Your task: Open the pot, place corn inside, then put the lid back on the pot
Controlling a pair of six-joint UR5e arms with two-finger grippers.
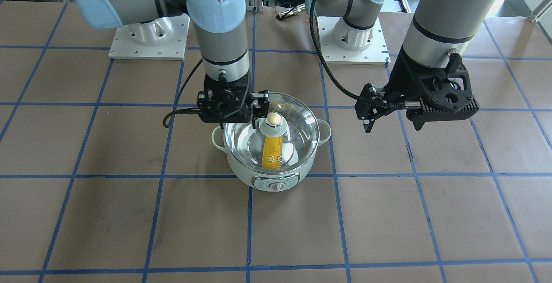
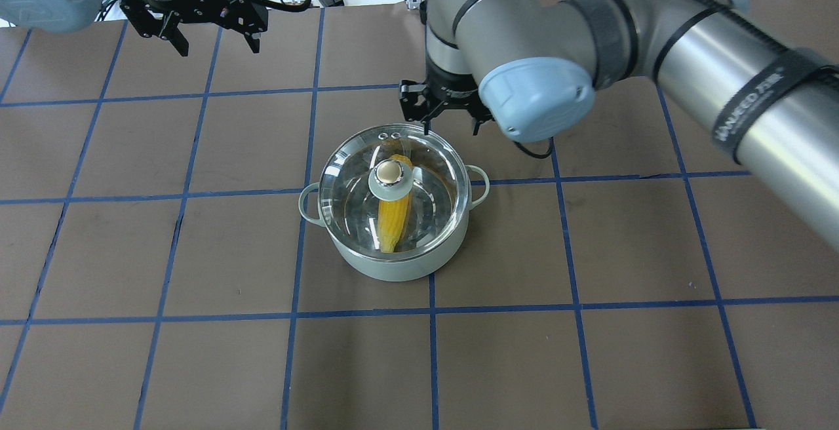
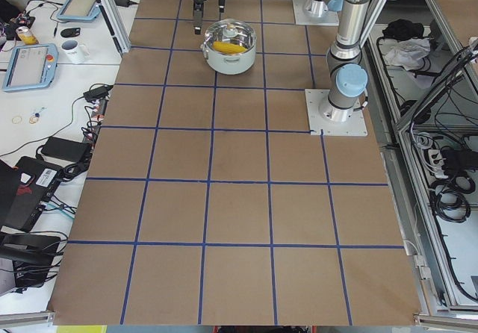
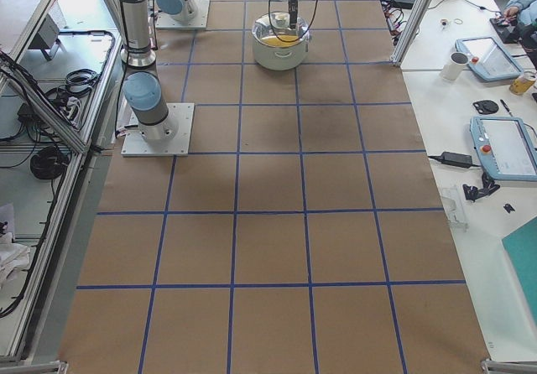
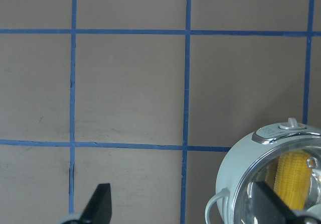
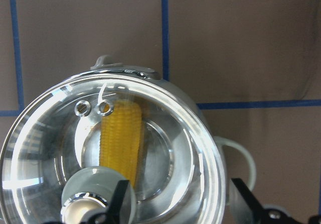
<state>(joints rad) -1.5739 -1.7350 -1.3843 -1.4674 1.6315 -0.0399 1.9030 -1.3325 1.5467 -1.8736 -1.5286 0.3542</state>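
The pot [image 2: 387, 266] sat just left of centre in the overhead view, on the brown gridded table [image 2: 590, 351]. The corn [image 2: 393, 217] lay inside it on the steel floor. The glass lid [image 2: 432, 174] appeared to rest level on the rim, with its knob [image 2: 389, 172] upright in the middle. Judged from that, the corn was in and the lid was back on, so only the withdrawal remained. The right gripper [image 2: 451, 130] hung just above and to the right of the pot in that view. Its fingers were spread wide and held nothing. In its own wrist view the knob lay beside one finger rather than between the two, so it did not grip the lid. The left gripper [image 2: 218, 50] was well apart in the upper left of the frame, also spread wide and empty. The next move would probably call for the right arm to rise straight up and pull away from the pot. It would need to keep its fingers clear of the knob and the lid's edge, so as not to nudge the lid off its seat.
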